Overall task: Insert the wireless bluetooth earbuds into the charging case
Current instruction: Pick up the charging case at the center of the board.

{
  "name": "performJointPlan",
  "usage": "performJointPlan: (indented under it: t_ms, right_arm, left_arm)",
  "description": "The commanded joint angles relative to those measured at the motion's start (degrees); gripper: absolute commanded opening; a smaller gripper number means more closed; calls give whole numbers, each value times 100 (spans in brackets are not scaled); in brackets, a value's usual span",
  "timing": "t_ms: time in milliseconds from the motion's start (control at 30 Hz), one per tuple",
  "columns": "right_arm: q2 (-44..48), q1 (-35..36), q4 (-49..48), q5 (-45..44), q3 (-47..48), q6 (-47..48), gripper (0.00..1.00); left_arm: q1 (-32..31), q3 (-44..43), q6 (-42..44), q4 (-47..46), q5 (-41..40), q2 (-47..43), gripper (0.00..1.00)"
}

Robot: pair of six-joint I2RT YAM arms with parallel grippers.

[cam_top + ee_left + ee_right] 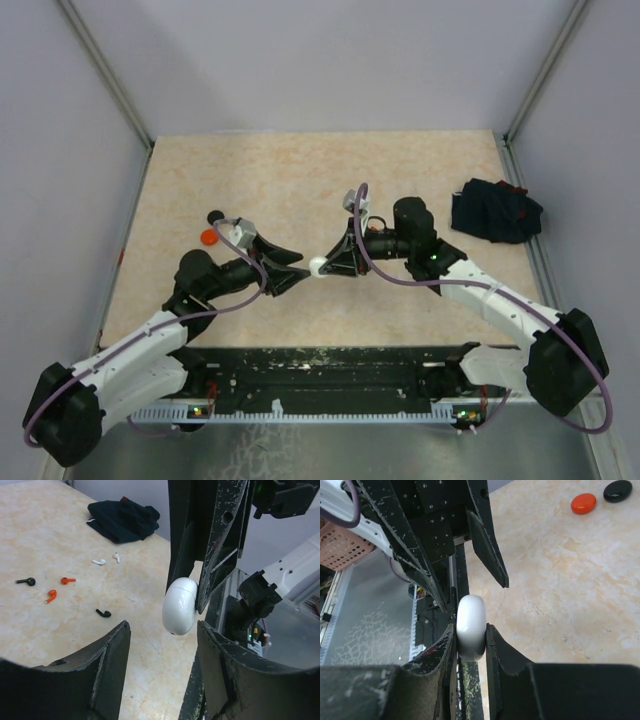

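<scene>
The case [471, 626] is pinched by the right jaws, well apart from the cloth [124, 520]; the left jaws are spread either side of it, not touching. The six earbuds [67, 580] are scattered on the counter [60, 535], nearer the cloth. The free end should be gripped squarely and gently so the case is not twisted loose; its lid seam cannot be made out.

Beige table [300, 180], six earbuds [52, 596], navy cloth [495, 212], two discs [583, 503]
</scene>
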State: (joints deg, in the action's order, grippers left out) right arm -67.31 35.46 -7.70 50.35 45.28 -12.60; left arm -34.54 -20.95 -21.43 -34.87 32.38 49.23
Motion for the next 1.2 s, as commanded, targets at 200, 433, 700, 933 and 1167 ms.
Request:
performJointPlan:
  t_ms: [200,433,700,933,1167]
  right_arm:
    - [192,22,-504,412,-6,60,0]
    - [163,110,-487,489,-1,122,0]
    - [48,211,-166,607,139,319,0]
    - [-195,425,478,676,426,768,0]
    - [-227,497,577,615,513,866,0]
  left_arm:
    - [115,-75,-751,-959,1111,423,54]
    - [115,-137,-756,-810,1231,503,45]
    - [115,-259,-628,-560,1455,515,43]
    - [115,-369,-328,-97,1640,448,44]
    - [115,-512,-86,382,1950,491,42]
